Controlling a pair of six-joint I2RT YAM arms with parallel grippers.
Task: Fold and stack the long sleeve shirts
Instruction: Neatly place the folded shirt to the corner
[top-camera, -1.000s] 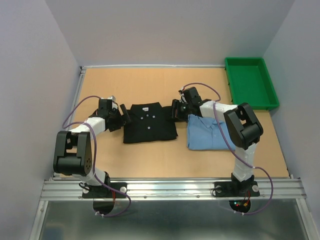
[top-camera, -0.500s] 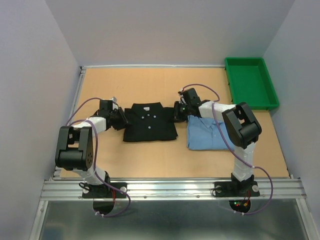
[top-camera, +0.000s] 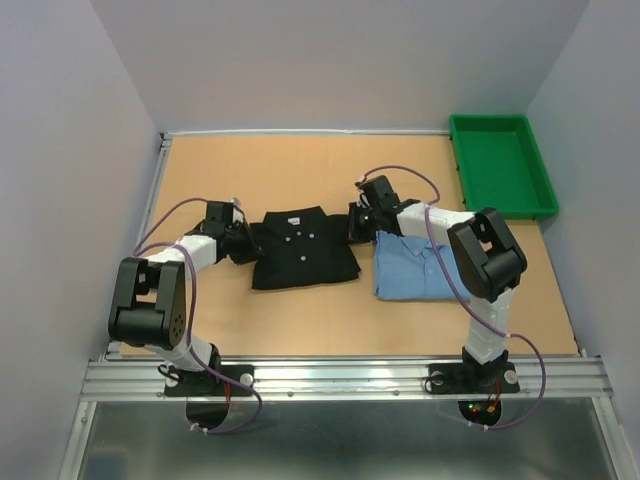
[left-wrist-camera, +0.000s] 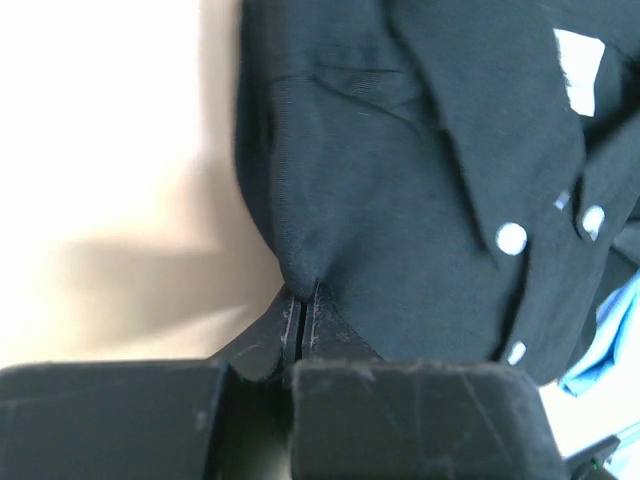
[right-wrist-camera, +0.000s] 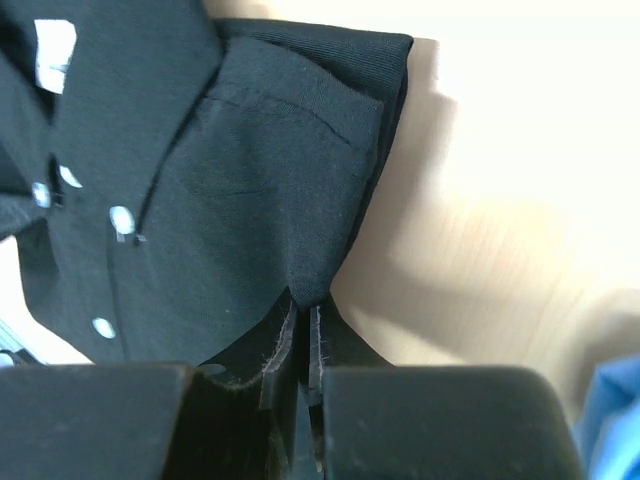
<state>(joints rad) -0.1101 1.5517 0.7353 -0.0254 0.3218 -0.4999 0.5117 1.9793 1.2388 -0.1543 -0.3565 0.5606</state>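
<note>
The black shirt lies folded in the middle of the table, and the light blue shirt is just beside it on the right, apparently folded too. The left tool is pressed together on the black shirt's left edge, and the right tool pinches its right edge.

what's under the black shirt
Only the table and the light blue shirt show around the black shirt, whose side edges the left tool and right tool pinch. Anything beneath the folded cloth is covered.

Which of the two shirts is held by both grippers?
The black shirt: the left gripper and the right gripper each pinch one side edge. The light blue shirt lies free beside it.
</note>
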